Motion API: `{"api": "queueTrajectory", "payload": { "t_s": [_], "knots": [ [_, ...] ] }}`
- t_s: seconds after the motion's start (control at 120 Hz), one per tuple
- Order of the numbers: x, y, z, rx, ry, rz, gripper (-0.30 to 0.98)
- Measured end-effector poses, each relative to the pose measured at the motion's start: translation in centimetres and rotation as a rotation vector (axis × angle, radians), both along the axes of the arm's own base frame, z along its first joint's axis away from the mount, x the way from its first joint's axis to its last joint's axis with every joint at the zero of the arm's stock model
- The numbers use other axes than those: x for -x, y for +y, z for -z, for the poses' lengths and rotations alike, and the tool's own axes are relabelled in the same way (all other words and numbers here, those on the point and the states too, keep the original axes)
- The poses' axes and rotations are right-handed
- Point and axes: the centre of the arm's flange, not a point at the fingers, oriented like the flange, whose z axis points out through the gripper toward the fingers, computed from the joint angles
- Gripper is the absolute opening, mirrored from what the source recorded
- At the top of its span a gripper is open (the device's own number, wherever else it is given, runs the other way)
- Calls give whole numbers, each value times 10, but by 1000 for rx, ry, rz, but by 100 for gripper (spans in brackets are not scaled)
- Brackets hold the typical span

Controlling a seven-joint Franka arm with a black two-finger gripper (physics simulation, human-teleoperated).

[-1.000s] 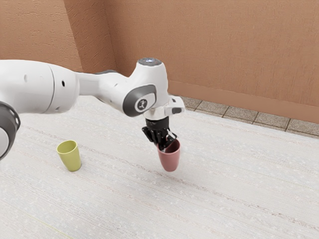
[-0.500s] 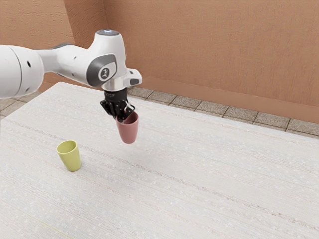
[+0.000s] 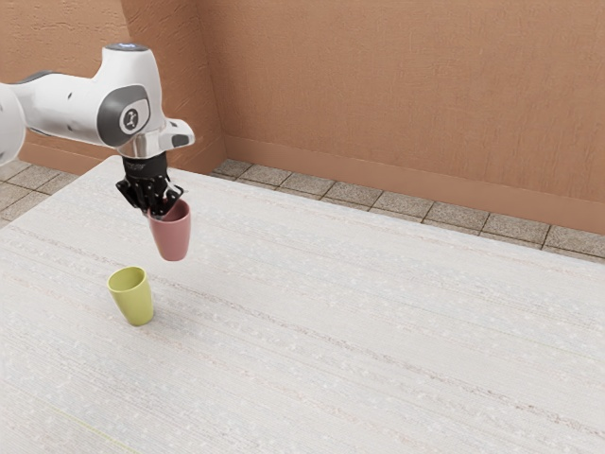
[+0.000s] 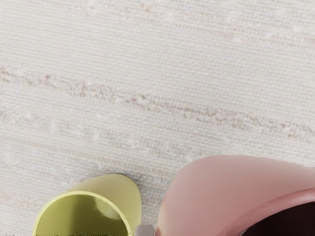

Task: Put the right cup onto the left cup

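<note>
Above and just beside the green cup, held the pink cup in air

At the exterior view's left, saw the green cup standing on the table, mouth up. More to the right, found the fingers gripping the pink cup by its rim, long axis nearly upright. For the coming move, judged necessary to go from the fingers toward the exterior view's left and nearer to its camera, then down. In the wrist view, could look into the green cup; in the exterior view, could see better the height between.
</note>
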Motion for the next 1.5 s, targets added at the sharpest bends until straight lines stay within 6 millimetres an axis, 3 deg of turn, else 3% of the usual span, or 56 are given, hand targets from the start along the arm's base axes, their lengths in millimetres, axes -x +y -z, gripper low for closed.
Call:
{"api": "queueTrajectory", "payload": {
  "t_s": [0.675,0.9,1.5],
  "knots": [
    [43,108,15,25,50,-95,-10],
    [43,109,18,31,53,-72,-10],
    [45,100,55,58,72,-36,-10]
  ]
}}
